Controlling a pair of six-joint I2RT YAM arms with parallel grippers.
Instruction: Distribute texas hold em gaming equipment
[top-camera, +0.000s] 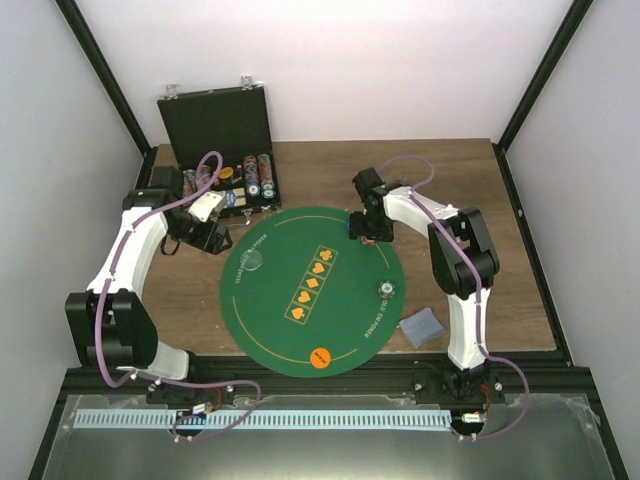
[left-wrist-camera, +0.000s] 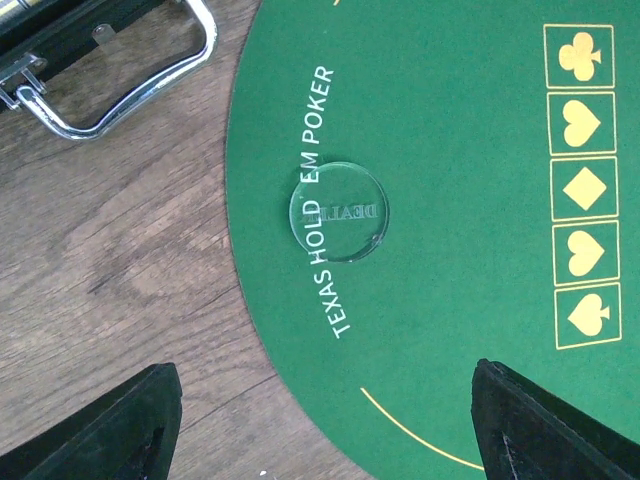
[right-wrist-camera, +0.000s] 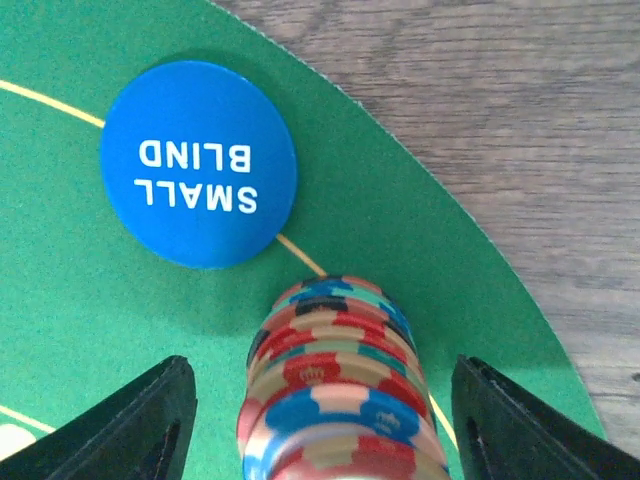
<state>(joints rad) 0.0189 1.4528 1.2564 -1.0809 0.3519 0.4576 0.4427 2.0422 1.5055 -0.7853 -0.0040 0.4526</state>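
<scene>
Two grippers are hanging over the green mat, and both are standing open. The right gripper is straddling a chip stack at the mat's 1 o'clock rim. Its fingers are spread wide, with gaps on both sides of the column, so nothing is being squeezed. The blue SMALL BLIND disc is lying flat just beside the stack; whether the two are touching I cannot tell. The left gripper is hovering empty over the 10 o'clock edge, where the clear dealer disc is resting on the felt. A silvery disc is sitting at 3 o'clock and an orange disc at 6 o'clock. A grey-blue cloth is lying on the table off the mat at about 4 o'clock. More chips are sitting in the black case beyond 11 o'clock.

My reading is that the step in hand is handling that stack at a player's place. The column is looking tall and slightly uneven, so the jaws should be moving squarely. If closing, both pads should be meeting the sides together, low enough to carry the bottom chips. If leaving, the gripper should be rising straight up with the opening wide, brushing neither the top chips nor the blue disc.
</scene>
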